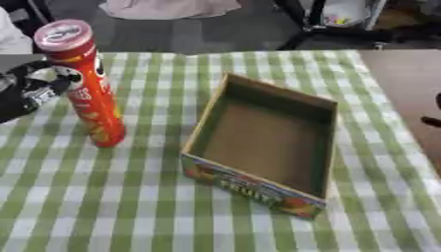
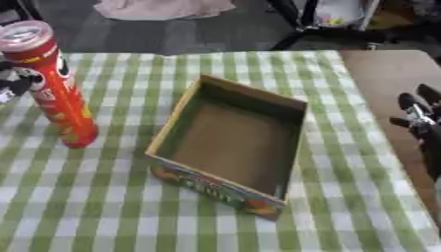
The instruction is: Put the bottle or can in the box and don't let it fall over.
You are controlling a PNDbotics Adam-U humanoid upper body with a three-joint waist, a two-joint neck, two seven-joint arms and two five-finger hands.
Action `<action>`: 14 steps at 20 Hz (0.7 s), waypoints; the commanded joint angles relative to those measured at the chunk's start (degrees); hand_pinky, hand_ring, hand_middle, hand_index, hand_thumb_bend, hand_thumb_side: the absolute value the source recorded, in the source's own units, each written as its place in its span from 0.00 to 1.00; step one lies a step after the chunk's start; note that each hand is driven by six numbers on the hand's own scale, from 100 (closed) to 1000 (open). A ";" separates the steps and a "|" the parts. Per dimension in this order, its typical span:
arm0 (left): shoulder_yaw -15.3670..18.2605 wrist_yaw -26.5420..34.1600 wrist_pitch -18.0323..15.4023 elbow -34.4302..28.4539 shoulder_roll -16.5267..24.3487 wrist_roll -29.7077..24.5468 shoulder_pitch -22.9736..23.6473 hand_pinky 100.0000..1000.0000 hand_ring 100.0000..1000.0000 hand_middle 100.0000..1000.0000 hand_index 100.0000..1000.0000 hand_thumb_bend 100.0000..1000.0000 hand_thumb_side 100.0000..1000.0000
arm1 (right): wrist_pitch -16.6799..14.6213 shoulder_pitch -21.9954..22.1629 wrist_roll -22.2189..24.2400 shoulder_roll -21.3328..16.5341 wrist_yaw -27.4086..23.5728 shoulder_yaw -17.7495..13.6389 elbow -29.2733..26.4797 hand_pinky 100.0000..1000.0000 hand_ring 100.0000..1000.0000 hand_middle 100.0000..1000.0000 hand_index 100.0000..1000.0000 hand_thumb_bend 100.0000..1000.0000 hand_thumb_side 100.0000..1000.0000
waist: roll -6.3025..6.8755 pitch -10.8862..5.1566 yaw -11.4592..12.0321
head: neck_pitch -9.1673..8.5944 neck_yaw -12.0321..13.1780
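Here the left hand [image 1: 34, 91], at the frame's left edge, is open against the tall red can [image 1: 86, 83], which tilts slightly. Lifting it straight and lowering it base-first into the box [image 1: 263, 142], centre frame, should keep it upright. The right hand [image 2: 420, 120] idles, fingers relaxed.

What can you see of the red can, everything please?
The red can is a tall, slim tube with a pale round lid on top and printed yellow and white graphics down its side. It looks like a cardboard snack tube. It stands upright, leaning slightly in the picture, on the green checked tablecloth, left of the open box and apart from it. The left hand is at its upper half, fingers against its side.
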 commanded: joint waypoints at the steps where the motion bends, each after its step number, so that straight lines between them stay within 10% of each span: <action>1: 1.00 -0.11 -0.17 -1.55 2.32 -0.89 -0.68 1.00 0.86 1.00 0.99 0.39 0.72 | 0.20 -0.48 0.07 -1.10 0.40 -0.47 -0.42 0.67 1.00 1.00 0.89 0.28 0.21 | 0.06 -1.01 0.07 | -0.24 -0.09; 14: 0.40 -0.56 -0.81 -1.11 1.30 -2.35 -2.03 1.00 0.86 1.00 0.99 0.41 0.76 | 0.49 -0.48 -0.08 -0.80 0.49 -0.58 -0.29 0.67 1.00 1.00 0.89 0.28 0.21 | 0.14 -0.94 -0.17 | -0.38 -0.03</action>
